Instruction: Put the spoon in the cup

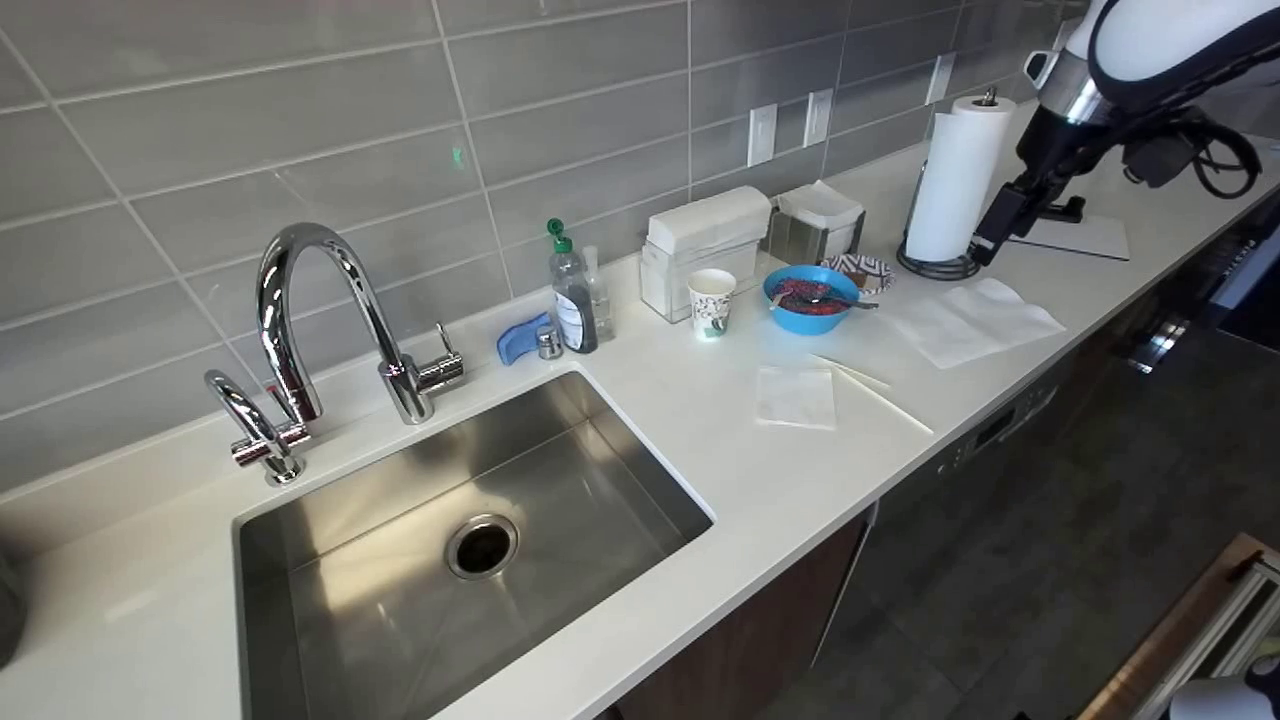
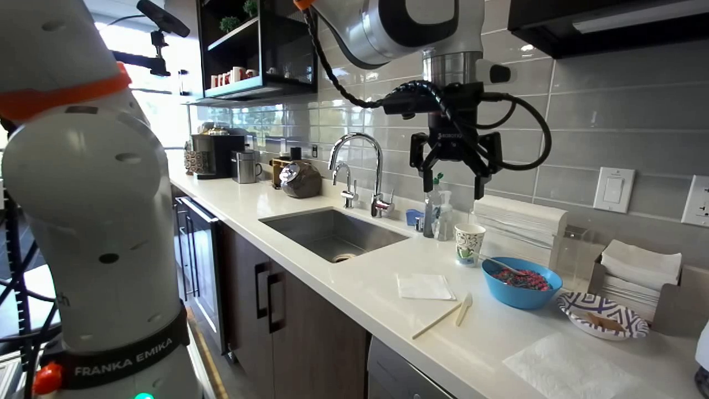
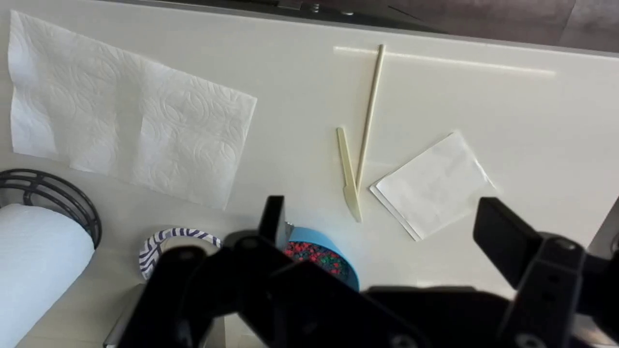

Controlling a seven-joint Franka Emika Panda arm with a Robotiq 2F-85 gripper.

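The tool [image 2: 454,187] hangs above the worktop [image 2: 354,280] and it is spread wide. The spoon [image 2: 501,265] rests in the blue bowl [image 2: 518,296], with its handle leaning over the rim toward the front edge of the worktop. The patterned white cup [image 2: 469,244] stands upright near the back edge, just beside the bowl. Nearer to the front edge lie a thin stick [image 3: 370,116], a pale knife [image 3: 348,169] and a folded napkin [image 3: 435,183].

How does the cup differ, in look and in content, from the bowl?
The cup is white with a printed pattern, while the bowl is plain blue. The cup is narrow; the bowl is wider. The bowl holds red and dark bits and a spoon, while no spoon sticks out of the cup. Both stand upright on the counter.
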